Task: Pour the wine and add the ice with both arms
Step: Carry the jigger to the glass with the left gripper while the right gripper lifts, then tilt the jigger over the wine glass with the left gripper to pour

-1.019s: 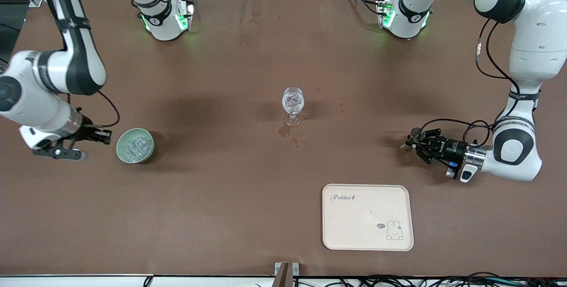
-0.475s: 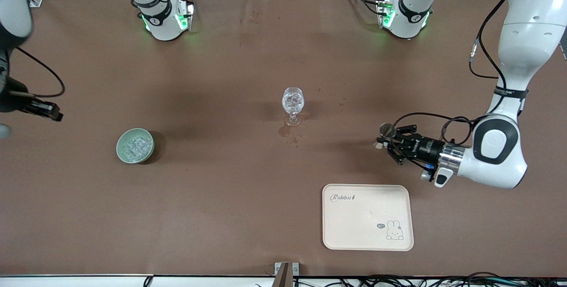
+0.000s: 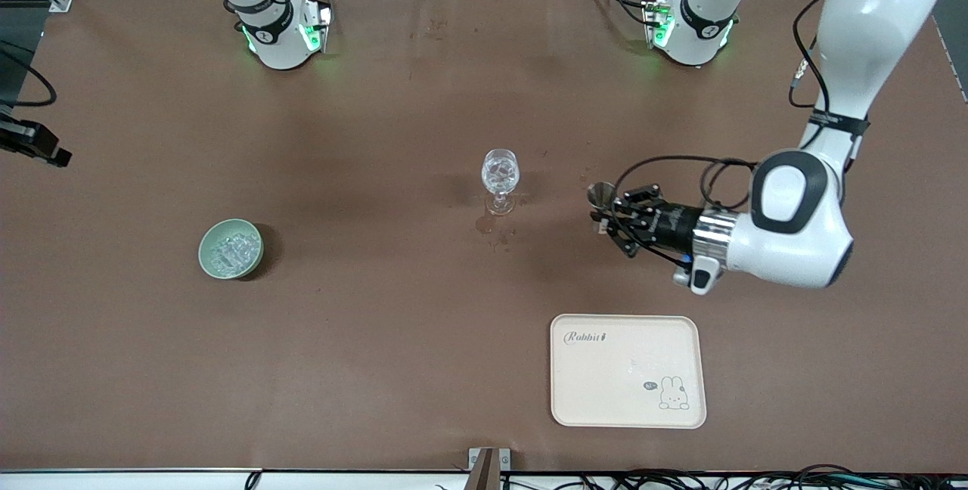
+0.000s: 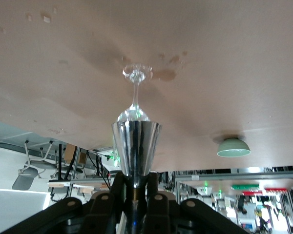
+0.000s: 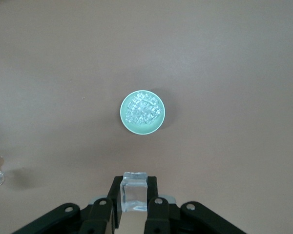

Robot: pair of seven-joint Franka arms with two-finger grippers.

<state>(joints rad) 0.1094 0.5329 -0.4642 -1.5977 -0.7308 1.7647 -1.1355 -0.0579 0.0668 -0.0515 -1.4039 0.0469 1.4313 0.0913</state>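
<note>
A clear stemmed glass (image 3: 500, 172) stands mid-table. A pale green bowl (image 3: 231, 249) of ice (image 3: 229, 249) sits toward the right arm's end. My left gripper (image 3: 607, 212) is shut on a small silver metal cup (image 3: 602, 193), holding it sideways well above the table beside the glass, toward the left arm's end. In the left wrist view the cup (image 4: 136, 146) points at the glass (image 4: 135, 92). My right gripper (image 5: 135, 197) is shut on one clear ice cube (image 5: 135, 194), high above the table, with the bowl (image 5: 142, 112) below and ahead. Only a black part of it (image 3: 36, 146) shows in the front view.
A cream tray (image 3: 628, 370) with a rabbit print lies nearer the front camera than the left gripper. Dark wet stains (image 3: 490, 227) mark the brown table cover just in front of the glass. Both arm bases (image 3: 281, 29) stand along the table's top edge.
My left gripper has carried the metal cup toward the glass. My right arm has risen and drawn away from the bowl, almost out of the front view.
</note>
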